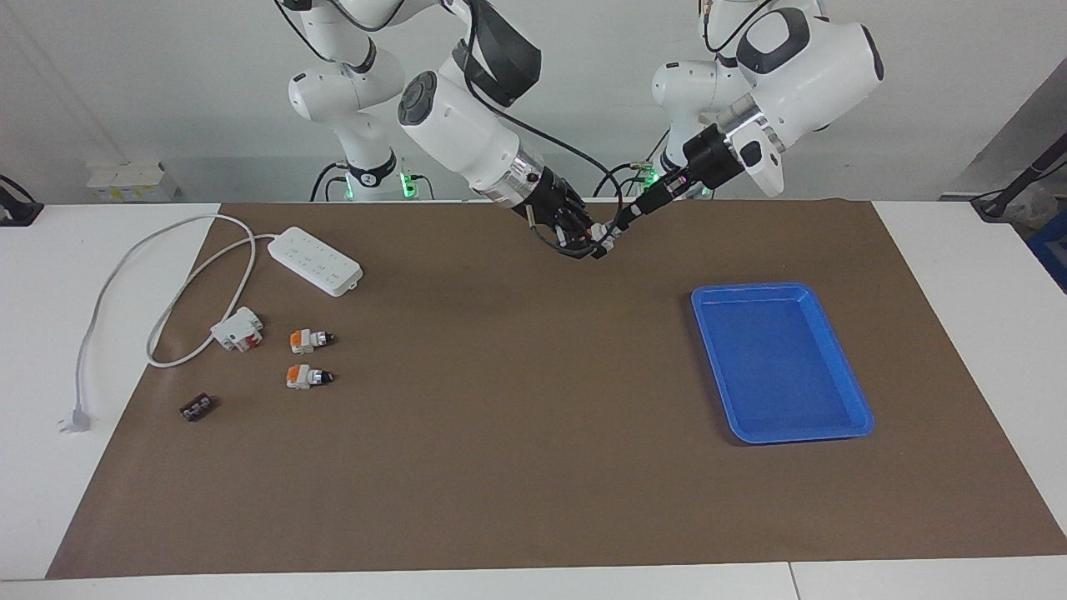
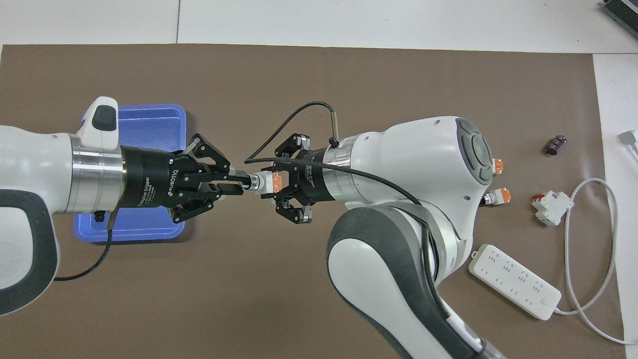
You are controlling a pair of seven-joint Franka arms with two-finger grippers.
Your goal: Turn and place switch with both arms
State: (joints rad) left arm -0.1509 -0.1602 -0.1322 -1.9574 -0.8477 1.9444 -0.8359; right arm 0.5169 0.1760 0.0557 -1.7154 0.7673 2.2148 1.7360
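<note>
One switch (image 2: 265, 183), with its orange end, white body and black knob, is held in the air between both grippers over the brown mat. My right gripper (image 2: 275, 185) is shut on its orange and white end. My left gripper (image 2: 238, 183) is part open around its black knob tip. In the facing view the two grippers, right (image 1: 586, 240) and left (image 1: 622, 223), meet tip to tip above the mat close to the robots, with the switch (image 1: 603, 245) between them. Two more switches (image 1: 310, 338) (image 1: 307, 376) lie on the mat toward the right arm's end.
A blue tray (image 1: 779, 362) lies on the mat toward the left arm's end. A white power strip (image 1: 315, 261) with its cable, a white-and-red block (image 1: 237, 329) and a small black ridged block (image 1: 197, 407) lie near the two loose switches.
</note>
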